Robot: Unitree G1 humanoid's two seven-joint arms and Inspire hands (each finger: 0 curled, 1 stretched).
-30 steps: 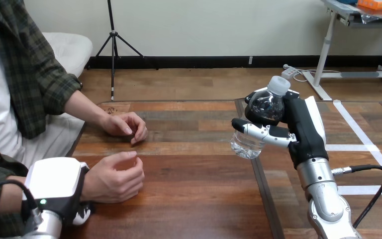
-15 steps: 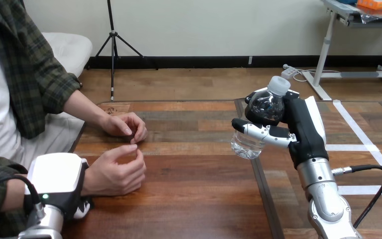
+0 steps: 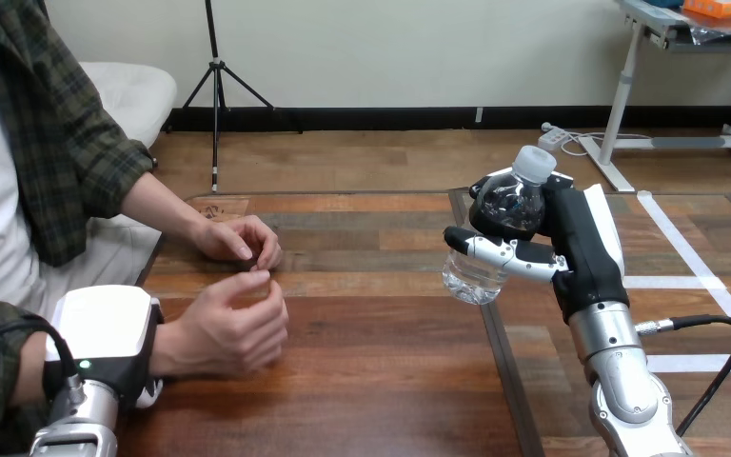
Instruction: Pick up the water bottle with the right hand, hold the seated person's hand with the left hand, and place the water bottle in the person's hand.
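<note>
A dark wooden counter (image 3: 371, 371) stretches across the scene, and a person sits at its left side with both forearms reaching in over the wood. The robot's right arm (image 3: 623, 381) rises from the lower right, silver at the forearm. Its left arm (image 3: 71, 428) comes in at the lower left corner.

The left hand (image 3: 105, 328) lies white shell upward across the wrist of the person's nearer hand (image 3: 233, 331). Its fingers (image 3: 148, 389) wrap down round that wrist, with one tip showing underneath. The nearer hand is loosely curled, raised a little off the counter. The person's farther hand (image 3: 238, 240) rests on the counter just behind it, and the fingertips of the two almost meet.

The right hand (image 3: 581, 238) is held up above the counter's right half, well apart from the person's hands. Its fingers (image 3: 495, 249) are closed round the water bottle (image 3: 512, 205) (clear plastic with a white cap). The bottle hangs in the air, tilted, cap upward and to the right.
</note>
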